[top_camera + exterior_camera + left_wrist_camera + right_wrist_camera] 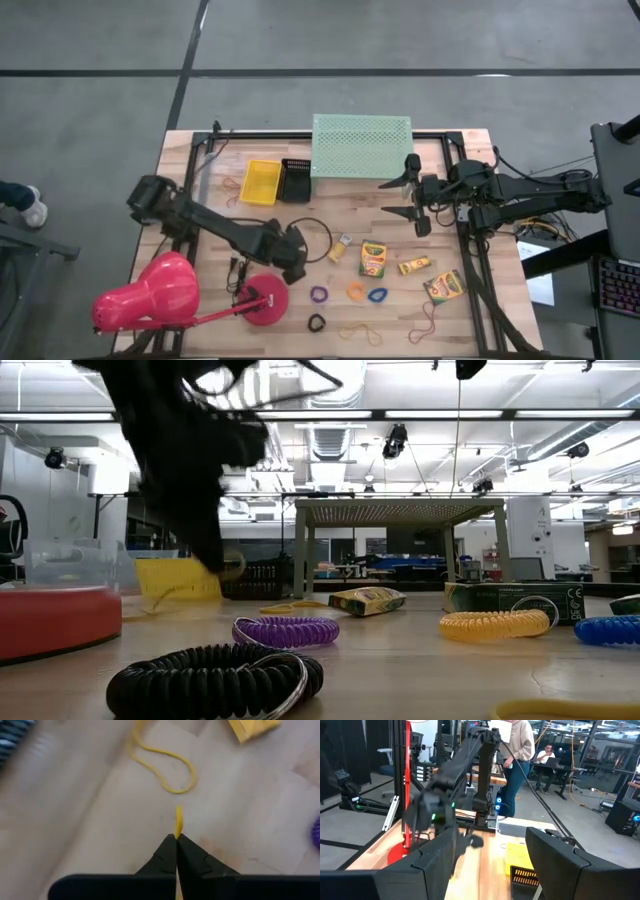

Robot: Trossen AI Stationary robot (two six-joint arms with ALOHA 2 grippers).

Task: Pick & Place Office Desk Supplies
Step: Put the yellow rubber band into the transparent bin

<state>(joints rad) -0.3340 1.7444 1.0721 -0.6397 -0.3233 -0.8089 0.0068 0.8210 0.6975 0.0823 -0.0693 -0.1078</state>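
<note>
On the counter [200,160], mid-left, the left gripper [296,262] sits low near the lamp [160,295] base. Its wrist view shows the fingers [165,857] pressed fully together, pinching a thin yellow rubber band [178,822] that sticks out from the tips. A second yellow loop [165,767] lies flat on the wood just beyond. High view can't resolve that grip; the arm covers it

Right gripper [414,200] hangs near the shelf [362,146] at the counter's back right, fingers [437,865] partly open, holding nothing. Its wrist view looks across at the left arm, the yellow tray [517,857] and a person standing in the room behind

High view only:
- yellow tray [262,182] and black tray [295,180] side by side, left of the shelf
- three crayon boxes: one [373,258] centre, a small one [414,265] just right of it, a third [444,286] further right
- purple loop [319,294], orange loop [356,291], blue loop [377,295] in a row, black loop [316,323] nearer the front edge
- tan bands [362,331] at the front

Low view adds the edge-on look: black loop [215,680] closest, purple loop [286,630] behind it, orange [494,624] and blue [610,628] to the right, a crayon box [367,600] lying flat further back, left arm a dark blur upper left
</note>
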